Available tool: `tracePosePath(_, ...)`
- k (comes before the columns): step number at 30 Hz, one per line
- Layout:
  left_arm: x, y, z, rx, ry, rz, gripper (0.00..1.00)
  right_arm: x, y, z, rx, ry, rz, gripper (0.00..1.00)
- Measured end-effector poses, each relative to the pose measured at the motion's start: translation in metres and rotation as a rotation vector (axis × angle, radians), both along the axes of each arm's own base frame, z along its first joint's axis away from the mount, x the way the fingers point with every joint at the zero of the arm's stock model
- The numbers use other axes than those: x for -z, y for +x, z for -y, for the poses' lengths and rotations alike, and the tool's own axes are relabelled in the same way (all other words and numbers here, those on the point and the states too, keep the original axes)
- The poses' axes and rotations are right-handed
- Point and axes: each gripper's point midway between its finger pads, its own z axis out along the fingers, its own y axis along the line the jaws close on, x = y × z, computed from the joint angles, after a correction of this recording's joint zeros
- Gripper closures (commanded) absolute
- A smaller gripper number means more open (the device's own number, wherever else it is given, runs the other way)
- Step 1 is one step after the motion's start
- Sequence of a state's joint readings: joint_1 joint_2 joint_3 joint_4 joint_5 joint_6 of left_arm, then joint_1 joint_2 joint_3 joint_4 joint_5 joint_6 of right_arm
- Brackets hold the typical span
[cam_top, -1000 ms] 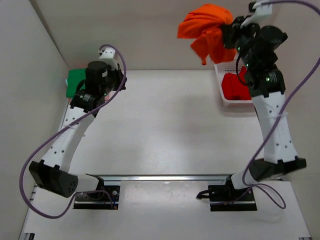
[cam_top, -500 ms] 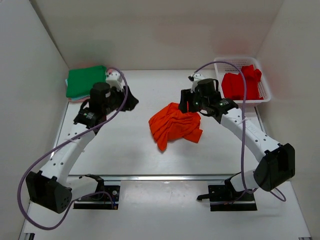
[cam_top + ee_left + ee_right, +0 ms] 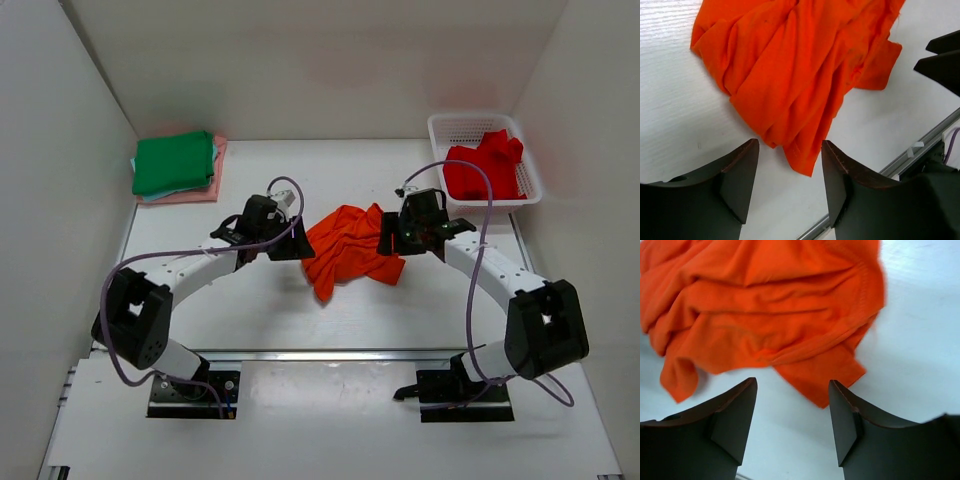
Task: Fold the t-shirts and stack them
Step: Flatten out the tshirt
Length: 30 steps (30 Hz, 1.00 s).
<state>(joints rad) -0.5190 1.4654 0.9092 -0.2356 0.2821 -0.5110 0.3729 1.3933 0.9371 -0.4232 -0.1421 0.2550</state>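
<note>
**Orange shirt crumpled, folding not yet begun**

The orange t-shirt (image 3: 350, 255) lies bunched up mid-table. The left gripper (image 3: 293, 245) and right gripper (image 3: 386, 238) flank it, each partly open and holding nothing. At the far left, a green t-shirt (image 3: 173, 162) tops a folded stack over a pink t-shirt (image 3: 216, 172). The red t-shirt (image 3: 483, 165) sits unfolded in the mesh basket (image 3: 440, 125). By my reckoning, two shirts remain to fold.

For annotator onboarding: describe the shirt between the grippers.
On the table, centred between the left gripper and right gripper, lies a crumpled orange t-shirt. Like the red shirt in the basket but unlike the folded green shirt, it lies loose and unfolded.
</note>
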Motion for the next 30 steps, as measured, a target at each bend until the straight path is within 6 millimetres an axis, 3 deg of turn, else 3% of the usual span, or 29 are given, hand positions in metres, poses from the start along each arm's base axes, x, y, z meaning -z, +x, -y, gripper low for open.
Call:
tracePosePath(4, 0.016, 0.011, 0.004, -0.03, -0.021, -0.036, 0.36, 0.01, 0.02, 0.017, 0.07, -0.007, -0.002, 0.39)
tracePosePath(9, 0.044, 0.03, 0.008, -0.047, -0.003, -0.088, 0.34, 0.039, 0.039, 0.031, 0.12, -0.023, -0.05, 0.36)
tracePosePath(10, 0.049, 0.034, 0.01, -0.05, -0.002, -0.097, 0.39, 0.045, 0.042, 0.034, 0.125, -0.023, -0.064, 0.36)
tracePosePath(11, 0.055, 0.038, 0.011, -0.055, -0.002, -0.106, 0.56, 0.051, 0.046, 0.035, 0.13, -0.02, -0.077, 0.38)
tracePosePath(12, 0.059, 0.039, 0.011, -0.064, -0.005, -0.119, 0.82, 0.056, 0.053, 0.037, 0.134, -0.017, -0.087, 0.45)
tracePosePath(13, 0.064, 0.039, 0.011, -0.064, -0.004, -0.127, 0.91, 0.058, 0.058, 0.037, 0.135, -0.015, -0.089, 0.49)
tracePosePath(14, 0.068, 0.041, 0.011, -0.064, -0.012, -0.14, 0.98, 0.061, 0.063, 0.037, 0.127, -0.013, -0.092, 0.6)
tracePosePath(15, 0.071, 0.042, 0.01, -0.07, -0.021, -0.15, 1.0, 0.062, 0.069, 0.035, 0.116, -0.009, -0.089, 0.81)
tracePosePath(16, 0.073, 0.045, 0.009, -0.078, -0.032, -0.16, 1.0, 0.061, 0.075, 0.035, 0.106, -0.006, -0.081, 0.92)
tracePosePath(17, 0.073, 0.047, 0.007, -0.086, -0.044, -0.168, 1.0, 0.058, 0.081, 0.033, 0.096, 0.004, -0.07, 1.0)
tracePosePath(18, 0.073, 0.05, 0.004, -0.098, -0.054, -0.173, 1.0, 0.054, 0.085, 0.03, 0.092, 0.016, -0.06, 1.0)
tracePosePath(22, 0.065, 0.067, -0.013, -0.154, -0.083, -0.177, 1.0, 0.019, 0.11, 0.02, 0.061, 0.06, 0.016, 1.0)
tracePosePath(25, 0.04, 0.094, -0.029, -0.206, -0.103, -0.14, 1.0, -0.033, 0.138, 0.013, 0.044, 0.081, 0.12, 1.0)
tracePosePath(27, 0.006, 0.119, -0.045, -0.249, -0.12, -0.074, 1.0, -0.079, 0.156, 0.01, 0.039, 0.098, 0.218, 1.0)
tracePosePath(28, -0.018, 0.133, -0.052, -0.267, -0.134, -0.03, 1.0, -0.115, 0.165, 0.008, 0.04, 0.115, 0.293, 1.0)
tracePosePath(30, -0.078, 0.162, -0.068, -0.303, -0.166, 0.093, 1.0, -0.171, 0.169, 0.004, 0.026, 0.155, 0.407, 1.0)
